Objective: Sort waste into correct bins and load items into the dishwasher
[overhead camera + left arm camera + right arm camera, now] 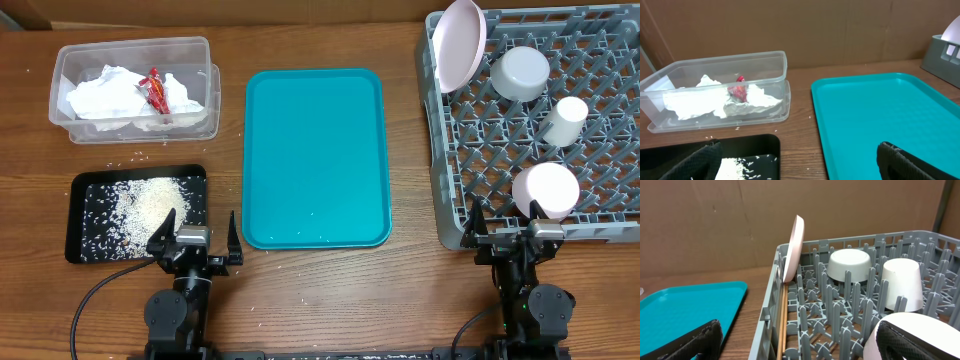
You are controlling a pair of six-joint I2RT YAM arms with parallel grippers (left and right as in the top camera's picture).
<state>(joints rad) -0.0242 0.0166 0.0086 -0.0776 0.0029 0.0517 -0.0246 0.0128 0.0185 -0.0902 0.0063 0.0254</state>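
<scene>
The clear tub [132, 44] at the back left holds crumpled napkins [110, 95] and a red wrapper [157, 92]; the left wrist view shows that wrapper [738, 91] on the napkins [695, 102]. A black tray [80, 240] carries a heap of rice [150, 203]. In the grey rack [600, 70] a plate [458, 42] stands on edge, with a bowl [522, 73], a cup [564, 120] and a small dish [546, 190] upside down. My left gripper [195, 240] is open between the black tray and the teal tray. My right gripper [515, 232] is open at the rack's near edge.
The teal tray [315, 150] lies in the middle with a few rice grains near its front edge. Stray grains [130, 158] dot the wood around the black tray. Wooden chopsticks [782, 325] lie along the rack's left wall [769, 322]. Cardboard backs the table.
</scene>
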